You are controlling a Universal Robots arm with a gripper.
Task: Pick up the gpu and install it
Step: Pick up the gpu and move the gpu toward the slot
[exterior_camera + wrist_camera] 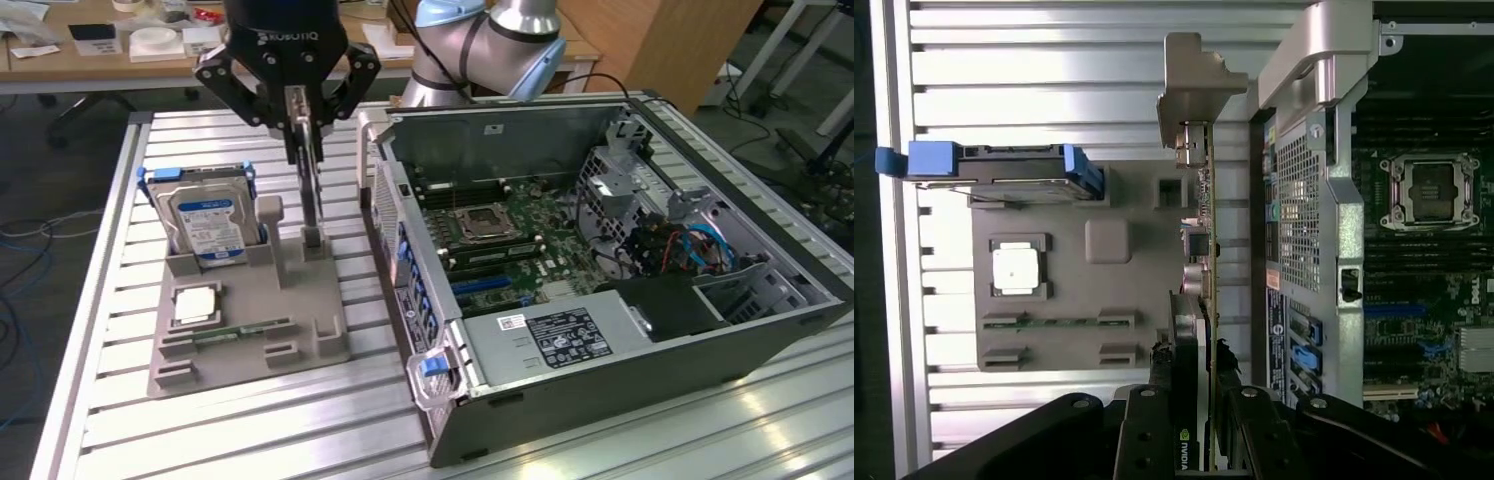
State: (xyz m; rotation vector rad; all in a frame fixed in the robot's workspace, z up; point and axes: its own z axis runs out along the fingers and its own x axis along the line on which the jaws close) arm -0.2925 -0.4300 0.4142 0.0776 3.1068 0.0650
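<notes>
The gpu (310, 195) stands on edge, a thin card with a green board, over the grey holder (254, 345). Its lower end hangs in the air, clear of the holder's slot block. My gripper (304, 118) is above the holder, shut on the card's top end. In the wrist view the gpu (1203, 250) runs edge-on away from the fingers (1172, 400), which clamp it from both sides. Its silver bracket (1194, 85) is at the far end, and my gripper (1202, 385) holds the near end.
On the holder are a silver hard drive (207, 215) with blue rails, a processor (196, 303) and a narrow green memory stick (247, 330). The open computer case (601, 250) lies right beside the holder at the exterior view's right, motherboard (1424, 250) exposed. A slatted aluminium table (267, 430) carries everything.
</notes>
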